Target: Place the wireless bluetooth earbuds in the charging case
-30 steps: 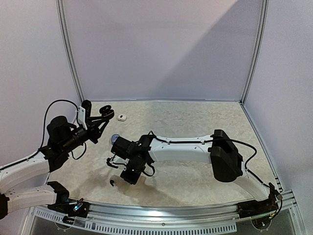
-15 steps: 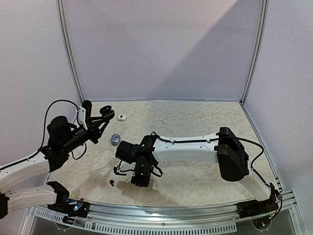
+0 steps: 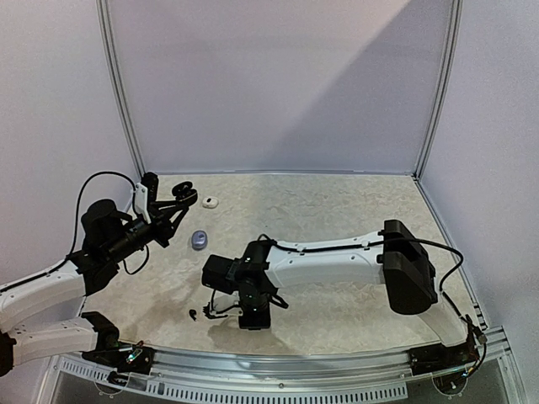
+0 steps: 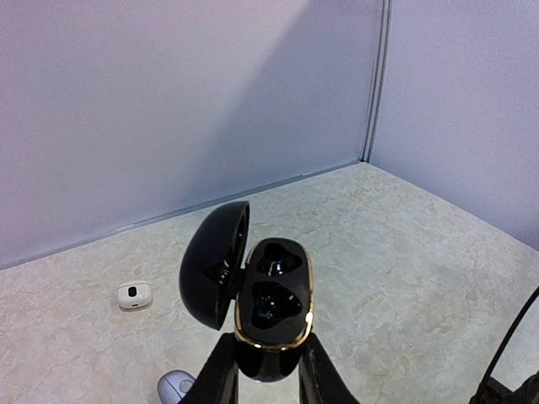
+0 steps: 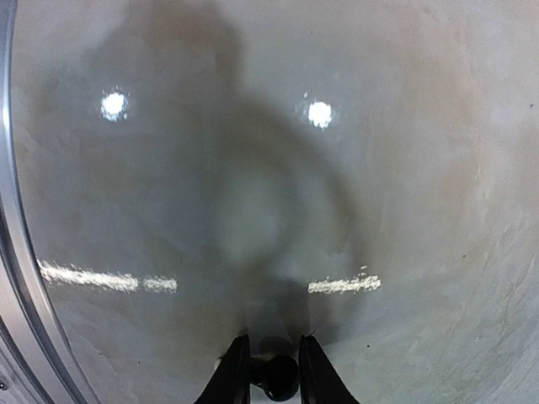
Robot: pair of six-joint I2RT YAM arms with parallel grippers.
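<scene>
Left gripper (image 4: 268, 377) holding up a glossy black oval charging case with a gold rim (image 4: 274, 295), lid open; right gripper (image 5: 269, 370) pointing down by the near edge of the pale marbled table (image 3: 337, 210).
Over the table's far-left corner the left gripper is clamped tight on the base of the charging case, whose lid hangs open to the left with two hollows showing. A small white rounded case (image 4: 135, 295) lies by the far edge. Nearer the middle lies a lilac-grey pebble-shaped case (image 3: 199, 240). A tiny black earbud (image 3: 194, 315) lies by the near edge, just left of the right gripper. Its fingers (image 5: 234, 370) stand narrowly apart with a small dark round thing (image 5: 280, 376) between them; I cannot tell whether they grip it.
</scene>
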